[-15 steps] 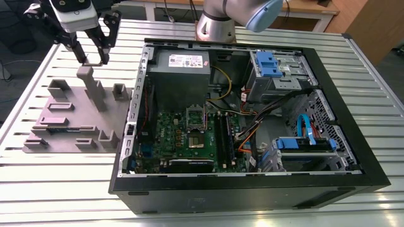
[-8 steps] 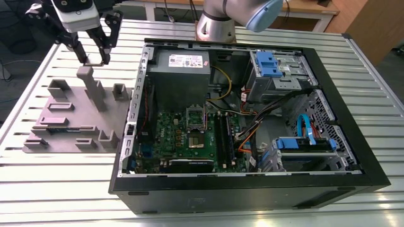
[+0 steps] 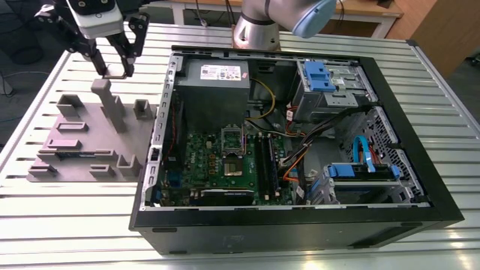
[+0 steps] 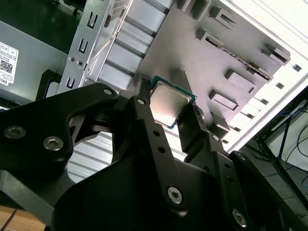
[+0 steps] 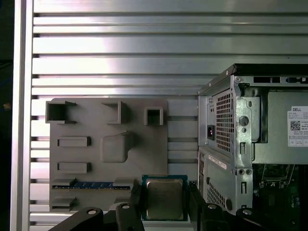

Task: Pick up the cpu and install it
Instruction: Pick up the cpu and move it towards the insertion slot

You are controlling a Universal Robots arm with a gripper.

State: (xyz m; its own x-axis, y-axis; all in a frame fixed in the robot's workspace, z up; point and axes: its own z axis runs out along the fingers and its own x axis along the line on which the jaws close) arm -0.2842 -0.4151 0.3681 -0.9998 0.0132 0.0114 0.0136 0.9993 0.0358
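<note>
The black claw (image 3: 114,68) clamps the small silver square cpu (image 5: 165,198) by its edges above the mauve-grey plastic tray (image 3: 82,140), probably to spare its contacts.

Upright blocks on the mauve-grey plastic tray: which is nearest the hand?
The tallest, slim post, just below the hand gripping the silver square cpu; others are shorter.

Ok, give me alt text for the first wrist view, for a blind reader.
The gripper clamps the cpu, a silver square chip, above a grey plastic tray on a slatted metal table. An open computer case stands beside the tray.
</note>
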